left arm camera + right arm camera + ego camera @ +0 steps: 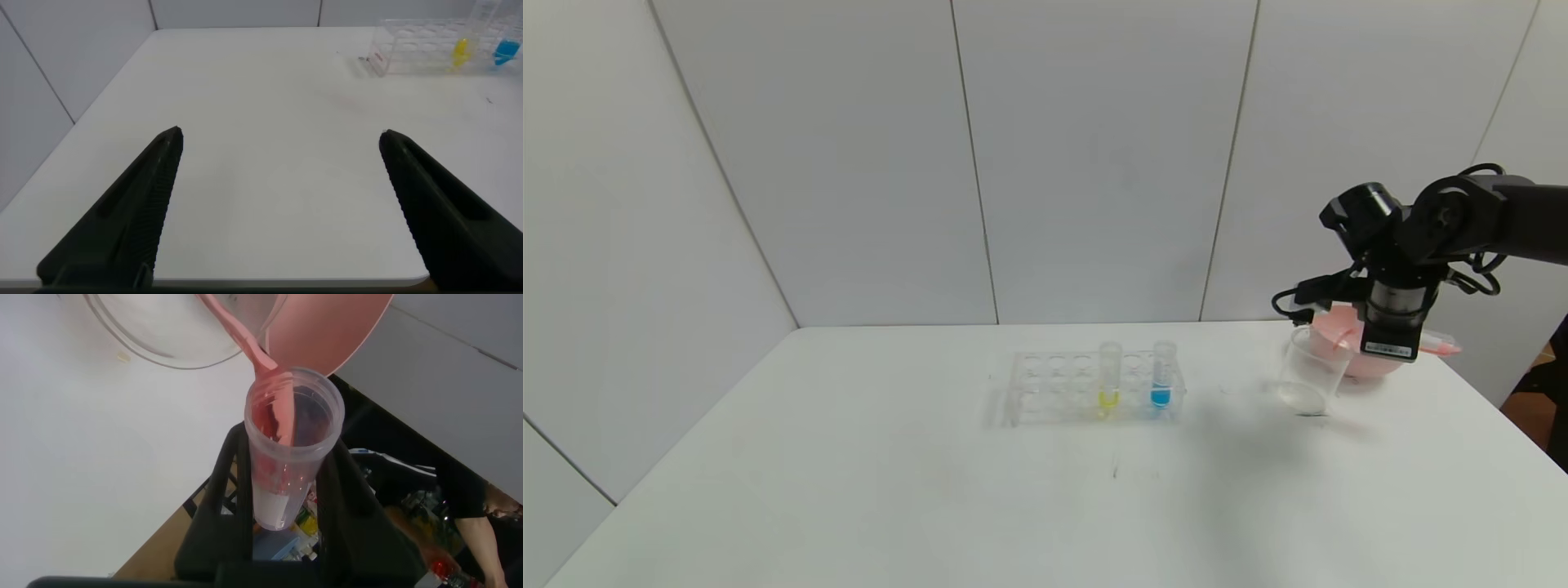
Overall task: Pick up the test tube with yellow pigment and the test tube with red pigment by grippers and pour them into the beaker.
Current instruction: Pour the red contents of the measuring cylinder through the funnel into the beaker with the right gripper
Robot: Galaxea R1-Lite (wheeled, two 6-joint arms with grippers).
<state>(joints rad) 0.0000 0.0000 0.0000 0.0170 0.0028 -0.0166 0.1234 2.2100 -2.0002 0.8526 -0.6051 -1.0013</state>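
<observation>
The test tube with red pigment [288, 449] is clamped in the right gripper [282, 506], tipped sideways beside the beaker [1311, 371] and the pink bowl [1364, 347]. The test tube with yellow pigment [1109, 377] is seated upright in the clear rack [1086, 388], beside a blue tube [1162, 376]. The left gripper [282, 147] is held spread wide over the table [270, 196].

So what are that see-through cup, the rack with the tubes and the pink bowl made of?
The beaker looks like clear, thin-walled plastic or glass; the table shows through it and I can't tell which. The tube rack seems clear moulded plastic, with rows of round wells. The pink bowl looks like opaque, smooth plastic with a soft sheen. The right gripper holds a clear tube.
</observation>
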